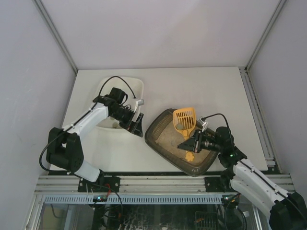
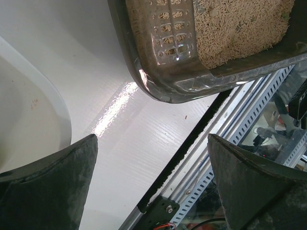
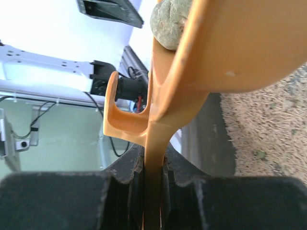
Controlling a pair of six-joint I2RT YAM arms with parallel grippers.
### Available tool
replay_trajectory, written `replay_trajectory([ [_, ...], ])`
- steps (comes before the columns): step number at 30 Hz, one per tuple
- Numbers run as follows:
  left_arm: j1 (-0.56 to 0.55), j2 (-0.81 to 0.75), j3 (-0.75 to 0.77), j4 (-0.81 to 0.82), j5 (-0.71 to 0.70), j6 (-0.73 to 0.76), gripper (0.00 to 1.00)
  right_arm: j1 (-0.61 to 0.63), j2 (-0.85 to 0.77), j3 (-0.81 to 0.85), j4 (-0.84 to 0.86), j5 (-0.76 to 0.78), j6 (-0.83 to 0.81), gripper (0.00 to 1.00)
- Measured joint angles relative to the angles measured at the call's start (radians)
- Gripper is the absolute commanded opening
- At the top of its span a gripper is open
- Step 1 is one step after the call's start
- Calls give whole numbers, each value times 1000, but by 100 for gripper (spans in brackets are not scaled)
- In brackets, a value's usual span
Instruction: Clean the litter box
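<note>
Litter box, dark brown-olive rectangular plastic tray with rounded corners [image 2: 158,67], sits on the white table [image 1: 201,86] right of centre, turned diagonally. One corner is near the front edge, just ahead of the right arm's base. Tan sandy litter [image 2: 235,28] covers its floor.

Right gripper [image 3: 153,167] is over the near half of the box, fingers pressed tight on the flat handle of a yellow-orange slotted plastic scoop [image 1: 184,120]. The handle stands edge-on between the pads. The scoop head points away from the arm, over the far end of the box. Whether it touches the litter or rim, cannot tell. One grey-green rounded clump [image 3: 168,19] rests in the scoop bowl, seen in the right wrist view.

Left gripper [image 2: 151,143] has its jaws spread wide with nothing between them. It is at the near right corner of a white rounded plastic tray [image 1: 139,86], between that tray and the litter box. In the left wrist view the white tray's rim curves in on the left and the litter box corner is ahead, apart from the fingers, with bare table below. The white tray lies left of the litter box, close but not touching. Perforated aluminium rail [image 1: 163,182] runs along the table's front edge.
</note>
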Motion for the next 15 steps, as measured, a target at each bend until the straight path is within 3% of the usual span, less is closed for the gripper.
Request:
replay_trajectory([
  [10,0,-11,0,-5,0,0,100,1,-16,21,21,-90,163,0],
  [15,0,-23,0,-30,8,0,100,6,-186,3,-33,-92,274,0],
])
